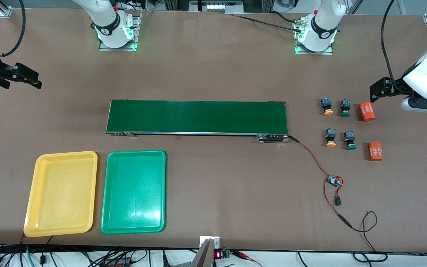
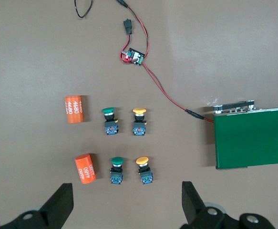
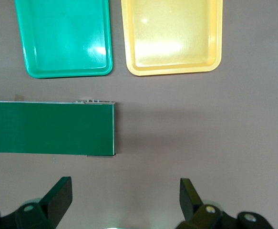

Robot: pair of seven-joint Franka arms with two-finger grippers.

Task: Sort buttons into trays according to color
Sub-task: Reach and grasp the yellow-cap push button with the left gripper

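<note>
Nearest the front camera, two trays are seen side by side at the right arm's end of the table: the yellow tray [image 1: 61, 193] at the outer end and the green tray [image 1: 133, 191] just beside it, toward the middle. Nothing is seen in either.

Toward the left arm's end, a small circuit board [image 1: 334, 181] on a red and black wire [image 1: 311, 157] is found, nearer to the camera than the buttons.

Farther back, the buttons are set in two rows on the bare table. In the nearer row a yellow button [image 1: 330, 138] and a green button [image 1: 350, 140] are placed beside an orange cylinder [image 1: 375, 151]. In the farther row a second yellow button [image 1: 326, 106], a second green button [image 1: 344, 108] and a second orange cylinder [image 1: 367, 111] are lined up. None is touched.

The long green belt [image 1: 197, 117] is laid across the middle of the table.

The left gripper [image 1: 378, 91] is held over the table just beside the farther cylinder, its fingers [image 2: 62, 205] spread and holding nothing. The right gripper [image 1: 28, 78] is held over bare table at the other end, its fingers [image 3: 60, 195] likewise spread wide and empty.
</note>
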